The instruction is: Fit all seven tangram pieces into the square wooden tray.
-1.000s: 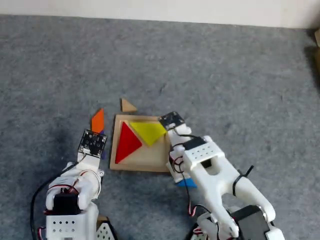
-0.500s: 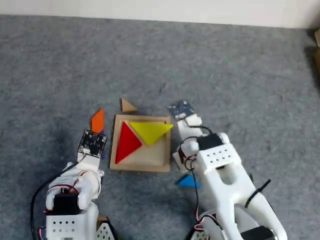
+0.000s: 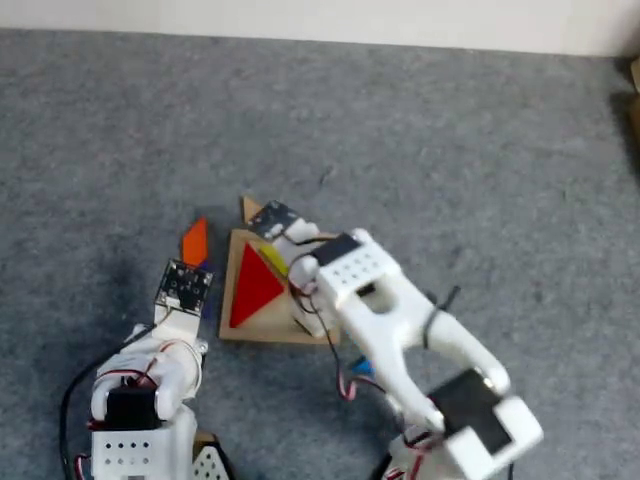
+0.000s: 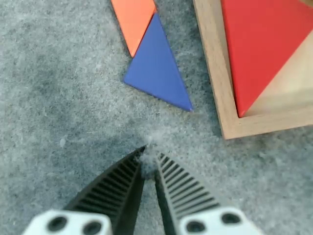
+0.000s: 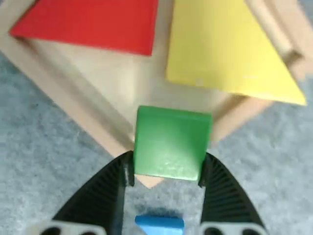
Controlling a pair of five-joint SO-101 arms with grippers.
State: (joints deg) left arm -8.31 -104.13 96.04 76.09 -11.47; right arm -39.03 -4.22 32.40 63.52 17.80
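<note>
The square wooden tray (image 3: pixel 262 335) holds a red triangle (image 3: pixel 254 284) and a yellow triangle (image 3: pixel 276 262), the yellow one mostly under my right arm (image 3: pixel 352 272). In the right wrist view my right gripper (image 5: pixel 166 167) is shut on a green square (image 5: pixel 171 142), held over the tray's rim (image 5: pixel 83 115) near the red triangle (image 5: pixel 93 24) and yellow triangle (image 5: pixel 225 54). My left gripper (image 4: pixel 149 154) is shut on nothing, low over the carpet beside the tray's corner (image 4: pixel 220 98), just short of a dark blue triangle (image 4: pixel 159 73) and an orange piece (image 4: pixel 134 17).
A tan triangle (image 3: pixel 255 210) lies on the grey carpet beyond the tray, and the orange piece (image 3: pixel 195 240) to its left. A light blue piece (image 3: pixel 362 367) lies on the near right side of the tray, also under the right gripper as the light blue piece (image 5: pixel 159 223).
My right arm has swung left from the tray's right edge to over the tray, now covering most of the yellow triangle. The left arm has not moved.
</note>
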